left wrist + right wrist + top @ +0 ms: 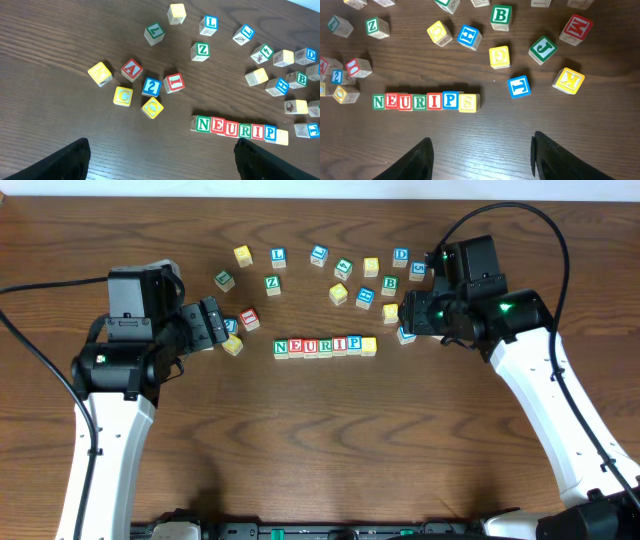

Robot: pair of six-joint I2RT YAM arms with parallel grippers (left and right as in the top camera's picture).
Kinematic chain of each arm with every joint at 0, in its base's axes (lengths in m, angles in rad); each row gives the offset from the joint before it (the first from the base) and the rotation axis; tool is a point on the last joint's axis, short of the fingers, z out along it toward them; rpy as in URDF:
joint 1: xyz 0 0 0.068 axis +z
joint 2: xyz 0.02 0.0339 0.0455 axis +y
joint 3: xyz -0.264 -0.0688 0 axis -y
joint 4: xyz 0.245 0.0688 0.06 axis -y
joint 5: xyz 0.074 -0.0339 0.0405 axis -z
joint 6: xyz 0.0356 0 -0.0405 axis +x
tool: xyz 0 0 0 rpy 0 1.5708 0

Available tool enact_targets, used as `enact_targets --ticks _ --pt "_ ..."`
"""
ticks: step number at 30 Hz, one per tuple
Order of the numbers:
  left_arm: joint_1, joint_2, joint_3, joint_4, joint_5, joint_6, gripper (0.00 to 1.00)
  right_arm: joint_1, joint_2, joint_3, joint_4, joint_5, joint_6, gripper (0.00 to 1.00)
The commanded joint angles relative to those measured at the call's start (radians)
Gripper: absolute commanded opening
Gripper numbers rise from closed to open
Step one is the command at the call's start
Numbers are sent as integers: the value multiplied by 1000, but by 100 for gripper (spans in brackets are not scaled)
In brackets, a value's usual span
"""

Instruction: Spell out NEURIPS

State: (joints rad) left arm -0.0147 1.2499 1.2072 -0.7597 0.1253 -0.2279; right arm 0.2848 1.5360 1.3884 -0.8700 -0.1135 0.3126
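NEURIPS row (426, 101) reads complete, cubes touching. Fingers wide and empty on left gripper (161, 159) and right gripper (482, 156). Lift clear without nudging the row.

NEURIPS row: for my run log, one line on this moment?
NEURIPS row: seven cubes, complete | left pincer: open, empty | right pincer: open, empty

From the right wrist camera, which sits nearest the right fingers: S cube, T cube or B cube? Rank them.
1. S cube, row's end, just ahead of the right fingers.
2. T cube, ahead and to the right.
3. B cube, far at the top.
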Motion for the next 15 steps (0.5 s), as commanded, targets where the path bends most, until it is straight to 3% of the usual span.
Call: enact_targets --ticks 1,3,15 --pt "5 0 22 -3 -5 10 91 -5 -8 10 3 10 -7 60" --pt "5 0 22 -3 -5 10 95 -5 -8 10 3 10 -7 61" --pt "5 0 22 -3 -5 10 96 -5 -8 10 14 10 -7 69"
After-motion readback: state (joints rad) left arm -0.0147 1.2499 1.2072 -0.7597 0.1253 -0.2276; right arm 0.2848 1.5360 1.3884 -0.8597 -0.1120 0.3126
